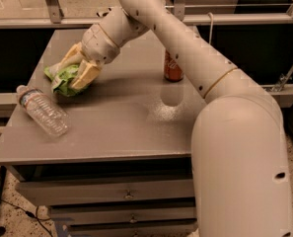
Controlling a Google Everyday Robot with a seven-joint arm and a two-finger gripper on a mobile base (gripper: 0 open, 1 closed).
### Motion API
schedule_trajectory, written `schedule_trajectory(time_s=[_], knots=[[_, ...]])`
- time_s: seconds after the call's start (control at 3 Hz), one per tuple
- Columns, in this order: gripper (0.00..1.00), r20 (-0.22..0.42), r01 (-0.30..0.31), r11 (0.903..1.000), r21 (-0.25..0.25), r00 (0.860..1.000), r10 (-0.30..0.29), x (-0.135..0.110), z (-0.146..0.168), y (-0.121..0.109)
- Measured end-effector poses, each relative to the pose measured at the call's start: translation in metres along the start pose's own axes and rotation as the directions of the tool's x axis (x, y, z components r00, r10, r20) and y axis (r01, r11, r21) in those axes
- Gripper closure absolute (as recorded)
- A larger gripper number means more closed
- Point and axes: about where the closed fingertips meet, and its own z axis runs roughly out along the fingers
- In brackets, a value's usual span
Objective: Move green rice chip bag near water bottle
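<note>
The green rice chip bag (64,79) is crinkled and sits low at the table's left, between my gripper's (77,72) two cream fingers (87,74). The gripper is opening around the bag, reaching in from the upper right. The water bottle (41,110) lies on its side at the table's left front, its cap toward the far left. The bag is just up and right of the bottle's neck, a small gap apart.
A red soda can (172,66) stands upright at the table's middle right, behind my arm. The grey table (121,127) has drawers below its front edge. A rail and glass partition run behind the table.
</note>
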Motion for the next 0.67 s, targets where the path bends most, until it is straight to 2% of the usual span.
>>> schedule_trajectory(time_s=[0.33,0.67], knots=[[0.12,0.010,0.010,0.9999,-0.011,1.000,-0.010,-0.0051,0.0039,0.0013],[0.00,0.010,0.015,0.9998,-0.015,1.000,-0.015,-0.0065,0.0043,0.0026]])
